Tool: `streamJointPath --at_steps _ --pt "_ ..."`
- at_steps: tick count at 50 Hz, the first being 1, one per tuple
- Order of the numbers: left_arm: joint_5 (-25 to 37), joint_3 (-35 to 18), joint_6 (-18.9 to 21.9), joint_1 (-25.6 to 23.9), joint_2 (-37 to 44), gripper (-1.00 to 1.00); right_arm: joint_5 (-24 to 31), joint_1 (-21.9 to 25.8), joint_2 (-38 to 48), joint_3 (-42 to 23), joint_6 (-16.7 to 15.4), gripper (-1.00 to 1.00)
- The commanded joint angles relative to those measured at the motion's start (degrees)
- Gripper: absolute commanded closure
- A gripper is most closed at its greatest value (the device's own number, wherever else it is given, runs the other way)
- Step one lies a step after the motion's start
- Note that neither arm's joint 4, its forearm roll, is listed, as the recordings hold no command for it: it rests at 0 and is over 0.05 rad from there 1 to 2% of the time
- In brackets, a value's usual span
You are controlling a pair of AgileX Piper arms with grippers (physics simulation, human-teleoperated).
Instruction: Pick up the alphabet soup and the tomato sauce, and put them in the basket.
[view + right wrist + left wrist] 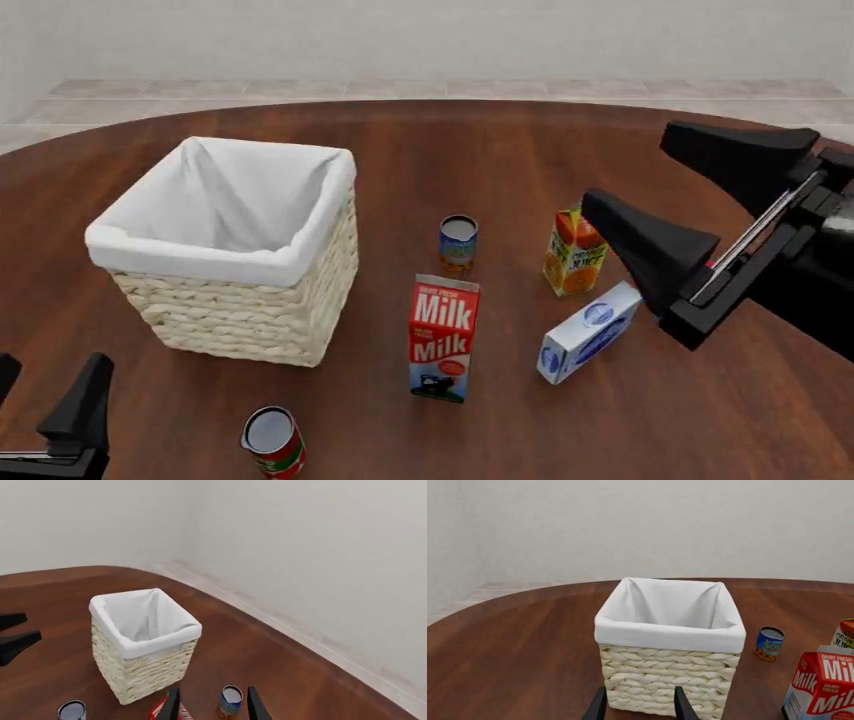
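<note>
Front view shows the right gripper (674, 215) up off the table (534, 140) on the right side, its two dark fingers spread wide with nothing between them. It hangs over the cluster of cartons: the orange juice carton (575, 251) stands just beside its lower finger, and the blue-and-white box (589, 332) lies on its side beneath. The left gripper (47, 400) sits low at the near left corner, jaws apart and empty too.

Moving outward, the alphabet soup (458, 243) stands upright near the middle of the table, between the basket (234, 255) and the juice. The milk carton (443, 338) stands just in front of that can, nearer the arms. The tomato sauce (274, 442) stands upright at the near edge, in front of the basket and close to the left gripper. The basket sits on the left half, its white liner showing only bare cloth inside; both cans are outside it on the wood.
</note>
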State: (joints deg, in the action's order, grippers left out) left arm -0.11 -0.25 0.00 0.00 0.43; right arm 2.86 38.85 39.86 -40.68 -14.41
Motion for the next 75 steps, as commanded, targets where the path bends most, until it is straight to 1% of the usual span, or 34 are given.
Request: streamJointPath --at_steps 1,4,6,7,15,16,20,22,33,43,45,46,48,50,54,75 --pt "0.0 0.0 0.0 0.0 0.0 -1.00 -1.0 4.6 4.8 -2.6 -1.0 -1.00" --pt "0.0 0.0 0.0 0.0 0.0 -1.00 -1.5 5.3 6.0 -2.9 -1.2 -1.00" --pt "0.0 0.0 0.0 0.0 0.0 -1.00 -1.3 5.8 6.2 -3.2 -0.7 -1.00" --pt "0.0 0.0 0.0 0.0 0.0 -1.00 -1.8 6.7 7.4 -3.4 -1.1 -1.00" --pt "0.0 0.0 0.0 0.0 0.0 -1.00 -0.8 10.1 8.6 -4.7 -1.5 -1.00" --pt "0.0 0.0 0.0 0.0 0.0 -1.00 -0.5 10.8 8.5 -5.1 -1.0 -1.00" --pt "0.0 0.0 0.0 0.0 0.0 -1.00 -0.5 11.7 9.1 -5.5 -1.5 -1.00" --pt "0.0 0.0 0.0 0.0 0.0 -1.00 -0.6 12.8 9.8 -5.7 -1.7 -1.00" --pt "0.0 0.0 0.0 0.0 0.0 -1.00 -0.9 15.6 12.3 -6.6 -1.4 -1.00" --pt "0.0 0.0 0.0 0.0 0.0 -1.00 -2.0 18.5 15.4 -7.4 -0.7 -1.00" --pt "0.0 0.0 0.0 0.0 0.0 -1.00 -1.8 19.6 16.9 -8.0 0.1 -1.00" --pt "0.0 0.0 0.0 0.0 0.0 -1.00 -2.1 19.8 17.3 -8.0 -0.3 -1.00" --pt "0.0 0.0 0.0 0.0 0.0 -1.00 -2.1 20.5 17.9 -8.2 0.4 -1.00" --pt "0.0 0.0 0.0 0.0 0.0 -1.00 -2.2 20.6 18.2 -8.2 0.2 -1.00" --pt "0.0 0.0 0.0 0.0 0.0 -1.00 -1.8 22.0 19.0 -8.1 0.8 -1.00" --pt "0.0 0.0 0.0 0.0 0.0 -1.00 -1.4 24.9 22.1 -8.8 3.0 -1.00"
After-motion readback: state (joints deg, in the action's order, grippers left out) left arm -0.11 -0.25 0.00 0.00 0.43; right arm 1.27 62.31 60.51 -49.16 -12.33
